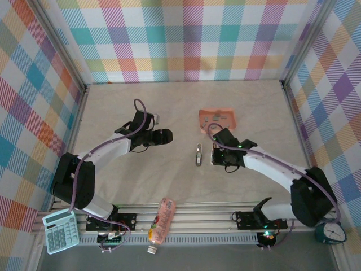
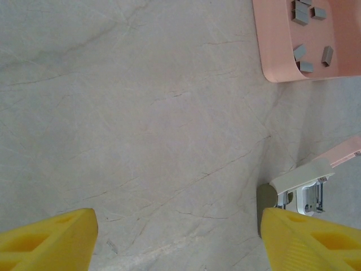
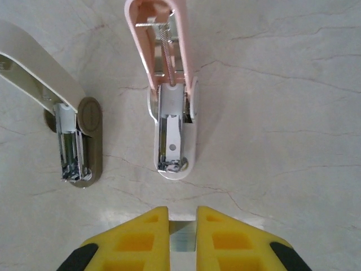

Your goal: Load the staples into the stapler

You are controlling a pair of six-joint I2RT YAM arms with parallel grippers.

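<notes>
Between the yellow fingers (image 3: 141,240) of my right claw (image 3: 181,223), just short of the staplers at mid-table, sits one grey staple strip (image 3: 182,240); the claw is closed narrow upon it. Handling assessment: I judge the strip light and stiff along its length. It is likely brittle at its joins, so it may snap or shed staples if squeezed hard or twisted. Hold is best taken across its two long sides, near the middle. The metal is smooth and may slip. Directly ahead lie two staplers, both hinged open. The pink stapler (image 3: 172,130) has its channel facing up, in line with the strip. The cream stapler (image 3: 73,147) lies beside it, not touching. My left claw (image 2: 177,240) hangs wide and empty over bare table, near the cream stapler. Count: one salmon-pink tray (image 2: 268,45) beyond the staplers, holding at least five loose strips (image 2: 299,52); one strip in grip; two staplers. At the near edge: one calculator (image 1: 60,231), one bottle (image 1: 161,223), one clock (image 1: 334,231).
</notes>
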